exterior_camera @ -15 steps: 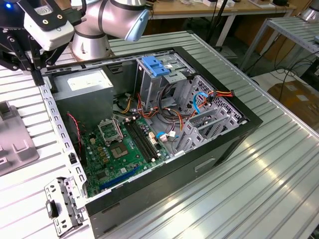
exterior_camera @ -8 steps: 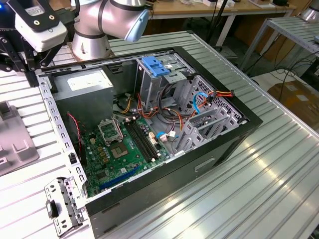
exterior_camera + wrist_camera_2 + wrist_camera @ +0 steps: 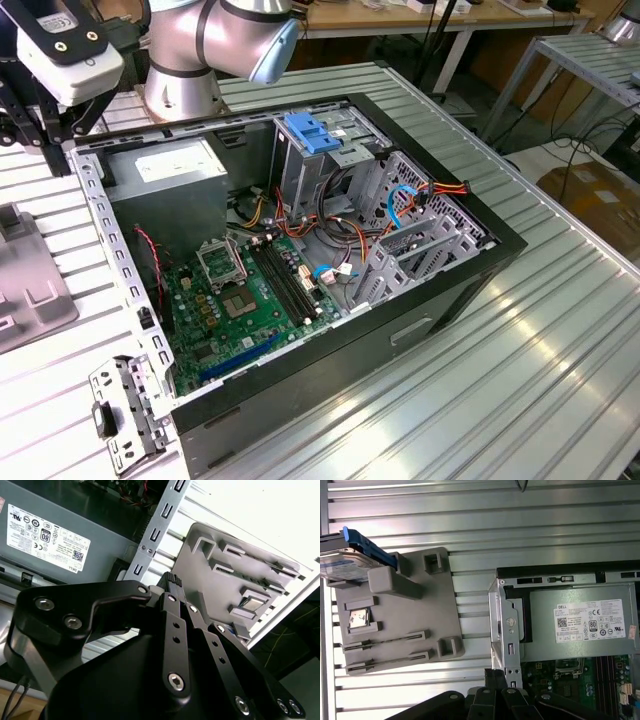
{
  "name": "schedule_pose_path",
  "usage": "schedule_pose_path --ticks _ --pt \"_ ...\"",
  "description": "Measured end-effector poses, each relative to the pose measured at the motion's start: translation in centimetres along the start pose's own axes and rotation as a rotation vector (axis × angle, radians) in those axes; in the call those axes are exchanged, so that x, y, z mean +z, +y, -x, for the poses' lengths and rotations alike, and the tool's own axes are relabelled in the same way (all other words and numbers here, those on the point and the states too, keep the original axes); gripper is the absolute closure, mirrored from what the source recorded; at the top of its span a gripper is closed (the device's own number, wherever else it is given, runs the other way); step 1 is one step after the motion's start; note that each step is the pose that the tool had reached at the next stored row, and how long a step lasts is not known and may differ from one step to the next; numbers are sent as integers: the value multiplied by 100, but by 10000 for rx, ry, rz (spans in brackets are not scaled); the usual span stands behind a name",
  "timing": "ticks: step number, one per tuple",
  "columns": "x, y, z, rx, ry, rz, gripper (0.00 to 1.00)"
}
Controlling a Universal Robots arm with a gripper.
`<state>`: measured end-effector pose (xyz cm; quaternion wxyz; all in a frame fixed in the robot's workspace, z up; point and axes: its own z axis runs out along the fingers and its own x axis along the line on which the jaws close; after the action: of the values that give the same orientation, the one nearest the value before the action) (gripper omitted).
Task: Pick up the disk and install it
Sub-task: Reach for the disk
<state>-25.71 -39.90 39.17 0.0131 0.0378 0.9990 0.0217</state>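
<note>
The disk [image 3: 340, 564], silver with a blue side rail, rests on one corner of a grey fixture plate [image 3: 435, 610] in the first wrist view. My gripper [image 3: 501, 676] hangs over the ribbed table beside the computer case's metal corner frame, well apart from the disk. In the second wrist view my gripper [image 3: 175, 582] has its black fingers closed together with nothing between them, above the edge of the fixture plate [image 3: 235, 570]. In the exterior view my gripper [image 3: 50, 135] is at the back left, next to the open case.
The open computer case [image 3: 480, 260] lies on the ribbed table, with a green motherboard [image 3: 250, 300], a grey power-supply box [image 3: 170, 165] and a metal drive cage topped by a blue latch [image 3: 310, 133]. A loose metal bracket [image 3: 125, 415] lies at the front left.
</note>
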Motion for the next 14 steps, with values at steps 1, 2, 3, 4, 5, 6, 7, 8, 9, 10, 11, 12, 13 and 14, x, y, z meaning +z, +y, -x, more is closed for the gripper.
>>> schedule_pose_path --ticks 1,2,3,4,5,6,7,8,9,10,11,12,13,14 --pt "0 -1 -15 0 0 0 89" --pt "0 -2 -22 0 0 0 89" --pt "0 -2 -31 1 0 0 89" --pt "0 -3 -41 1 0 0 89" --pt "1 -4 -50 2 0 0 89" --pt "1 -4 -59 1 0 0 89" --pt "1 -5 -67 1 0 0 89" --pt "1 -6 -76 1 0 1 89" --pt "1 -6 -84 1 0 0 89" --pt "1 -7 -94 1 0 0 89" --pt "1 -8 -102 1 0 0 89" --pt "1 -9 -115 1 0 0 89" --pt "1 -9 -123 2 0 0 89" --pt "1 -10 -131 1 0 0 89"
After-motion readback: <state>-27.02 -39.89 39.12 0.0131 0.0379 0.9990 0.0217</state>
